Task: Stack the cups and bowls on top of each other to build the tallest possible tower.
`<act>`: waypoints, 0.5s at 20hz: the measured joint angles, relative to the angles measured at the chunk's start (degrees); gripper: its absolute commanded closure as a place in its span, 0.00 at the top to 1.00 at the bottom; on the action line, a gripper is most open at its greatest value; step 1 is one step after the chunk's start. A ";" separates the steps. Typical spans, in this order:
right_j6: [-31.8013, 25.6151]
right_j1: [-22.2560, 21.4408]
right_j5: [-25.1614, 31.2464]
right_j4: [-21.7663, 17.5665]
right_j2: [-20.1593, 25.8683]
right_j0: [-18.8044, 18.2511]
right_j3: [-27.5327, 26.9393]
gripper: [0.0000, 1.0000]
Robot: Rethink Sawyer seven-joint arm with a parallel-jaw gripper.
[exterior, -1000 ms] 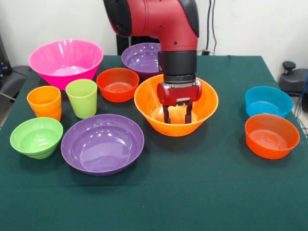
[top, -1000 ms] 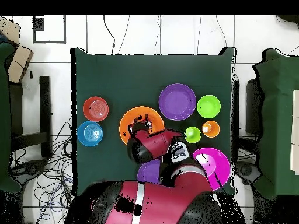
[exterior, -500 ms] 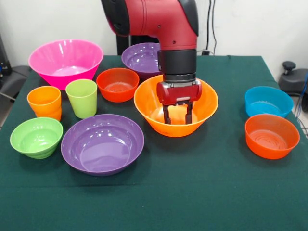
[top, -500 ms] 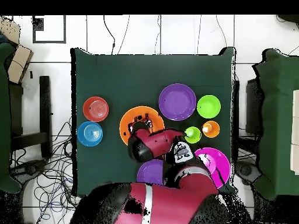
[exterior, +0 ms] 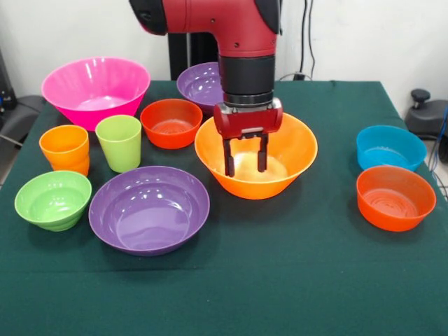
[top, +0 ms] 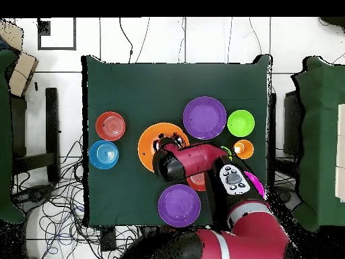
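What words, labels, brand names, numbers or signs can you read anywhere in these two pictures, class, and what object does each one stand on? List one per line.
None can be read.
The panel on the robot arm in the overhead view shows small dark marks, too blurred to read.
The bowls, such as the yellow-orange bowl, and the orange cup and green cup are plain, with no print showing.

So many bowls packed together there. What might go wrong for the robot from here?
The end effector hangs open and empty inside the large yellow-orange bowl; it might bump the glossy wall and push the bowl instead of gripping it. The red-orange bowl and a purple bowl sit right beside that bowl, so a shove may knock them. Nothing is stacked yet, and a tall tower could topple.
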 measured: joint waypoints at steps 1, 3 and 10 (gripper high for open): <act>0.00 -0.12 0.75 0.00 0.35 -0.32 -0.03 1.00; 0.00 0.00 1.64 -0.01 1.13 -0.79 -0.12 1.00; 0.00 0.57 1.74 -0.01 3.79 -0.99 -0.22 1.00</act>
